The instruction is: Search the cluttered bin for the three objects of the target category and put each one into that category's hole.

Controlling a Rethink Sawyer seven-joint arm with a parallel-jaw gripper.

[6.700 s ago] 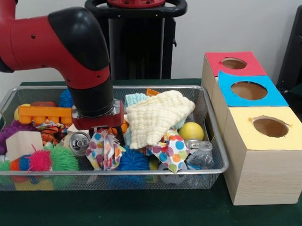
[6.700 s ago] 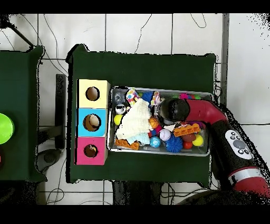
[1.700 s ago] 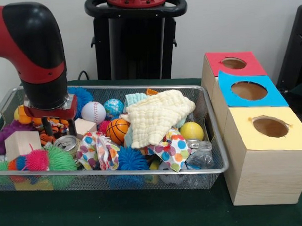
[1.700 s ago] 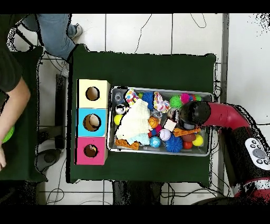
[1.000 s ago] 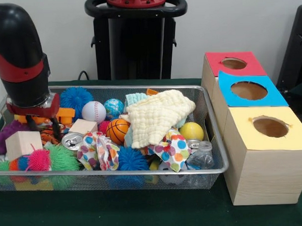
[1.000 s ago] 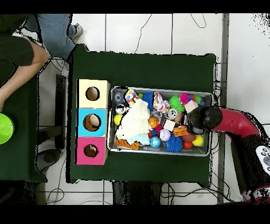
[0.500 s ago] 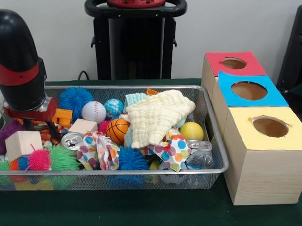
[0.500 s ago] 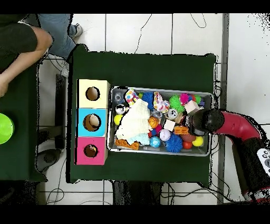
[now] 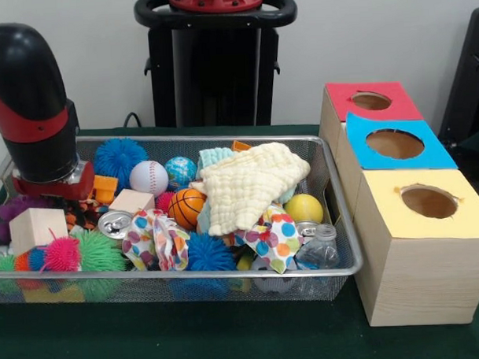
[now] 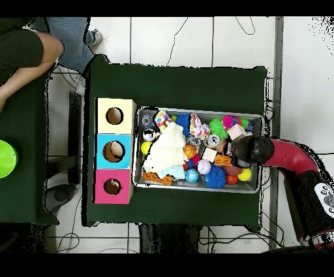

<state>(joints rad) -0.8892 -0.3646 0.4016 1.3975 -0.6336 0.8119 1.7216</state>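
Desk (image 9: 229, 337): green cloth top; carries the bin and the boxes.
Arm (image 9: 28, 100): red and black, comes down into the bin's left end in the front view, above the orange block.
Bin (image 9: 227, 273): wire mesh basket, the landmark for all below; crammed with toys and cloths.
Boxes: three wooden boxes in a row just right of the bin in the front view, each with a round hole on top; yellow box (image 9: 421, 201) nearest the camera, blue box (image 9: 396, 142) in the middle, red box (image 9: 370, 101) farthest.
Cloth (image 9: 251, 183): pale yellow, heaped in the bin's middle, towards the boxes.
Spotted cloths (image 9: 159, 237): two, at the bin's front edge.
Wood block (image 9: 36, 227): at the bin's left front, just below the arm.
Balls: blue spiky ball (image 9: 118, 156) at the bin's back left; baseball (image 9: 148, 178) and globe ball (image 9: 180, 170) beside it; basketball (image 9: 187, 206) in the middle; yellow ball (image 9: 303, 208) at the right.
Can (image 9: 115, 224): upright, left of the middle.
Bottle (image 9: 319, 247): clear, in the bin's front right corner.
Fingers (image 9: 81, 207): low among the toys at the bin's left end, mostly hidden; I cannot tell how far apart they are or whether they hold anything.
Person (image 10: 26, 46): an arm and leg at the overhead view's top left, well away from the bin.
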